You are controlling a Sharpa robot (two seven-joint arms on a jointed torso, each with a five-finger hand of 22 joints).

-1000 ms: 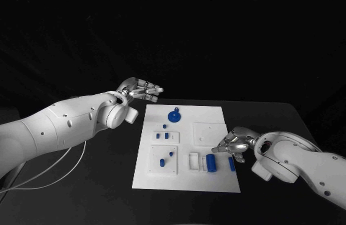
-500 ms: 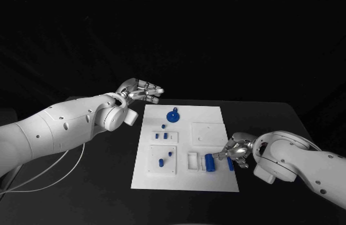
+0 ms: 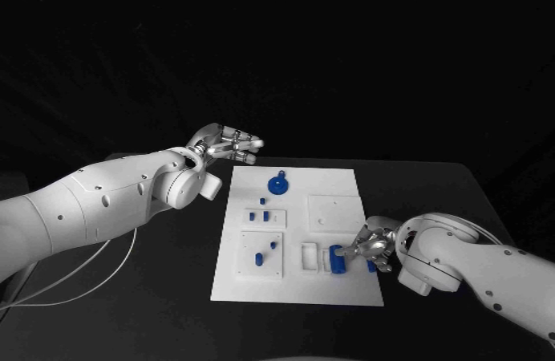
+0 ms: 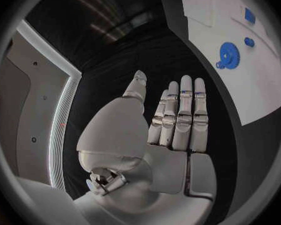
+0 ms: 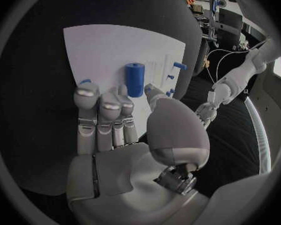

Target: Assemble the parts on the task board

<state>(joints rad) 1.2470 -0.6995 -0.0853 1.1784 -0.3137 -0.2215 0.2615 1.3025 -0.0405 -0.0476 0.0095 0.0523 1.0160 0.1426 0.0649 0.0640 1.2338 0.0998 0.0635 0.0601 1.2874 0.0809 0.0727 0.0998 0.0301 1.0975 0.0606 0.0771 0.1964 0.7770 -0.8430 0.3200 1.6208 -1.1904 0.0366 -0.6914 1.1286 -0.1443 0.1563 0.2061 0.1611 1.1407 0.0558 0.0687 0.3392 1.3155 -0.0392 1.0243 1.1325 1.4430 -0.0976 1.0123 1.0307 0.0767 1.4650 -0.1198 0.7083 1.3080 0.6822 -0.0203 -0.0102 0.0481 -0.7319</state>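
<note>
The white task board lies in the middle of the black table. On its near right lies a blue cylinder, with a smaller blue piece beside it. My right hand hovers just over both, fingers side by side, holding nothing; its thumb tip is close to the cylinder's end. A blue gear sits at the board's far side, and small blue pegs stand on the left half. My left hand is held flat and open beyond the board's far left corner.
Two more small blue pegs sit in a raised white square on the board's near left. A white slotted holder is just left of the cylinder. Black table surrounds the board on all sides.
My right hand has come down and slid left over the board's near right, closing in on the blue cylinder. The left hand and the parts have stayed put.
</note>
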